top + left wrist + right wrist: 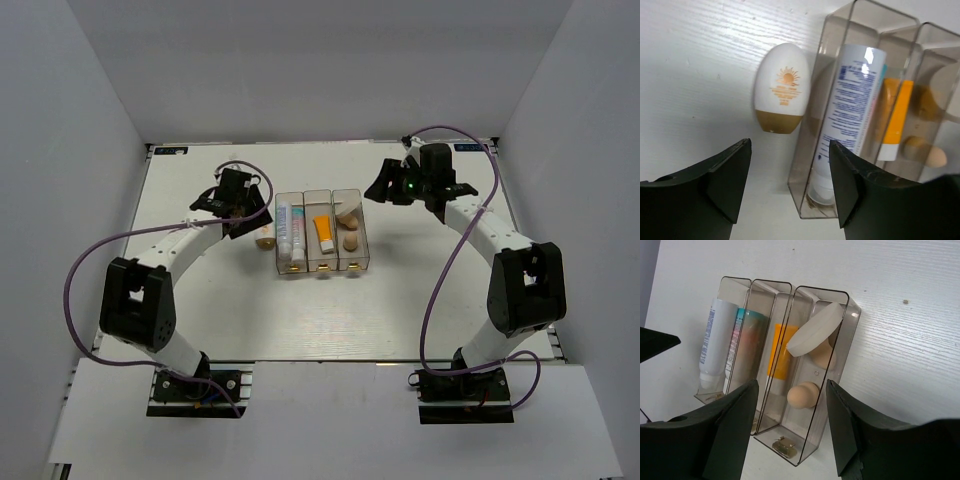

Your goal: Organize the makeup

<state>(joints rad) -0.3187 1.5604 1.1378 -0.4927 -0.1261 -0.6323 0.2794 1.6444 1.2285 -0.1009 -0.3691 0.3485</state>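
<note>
A clear three-compartment box (320, 262) stands mid-table. Its left compartment holds a white tube (850, 95) with blue print and a gradient tube (740, 345). The middle one holds an orange tube with a white cap (323, 232). The right one holds a round cream puff (814, 330) and peach sponges (802, 394). A white egg-shaped bottle with a sun print and a gold-brown base (781, 87) lies on the table just left of the box, also in the top view (265, 238). My left gripper (790, 180) is open and empty above it. My right gripper (790, 425) is open and empty, up and right of the box.
White walls close the table at the back and both sides. Purple cables loop off both arms. The left gripper (246, 220) hangs by the box's left wall; the right gripper (385, 190) hangs off its far right corner. Gold latches (781, 445) face the near edge.
</note>
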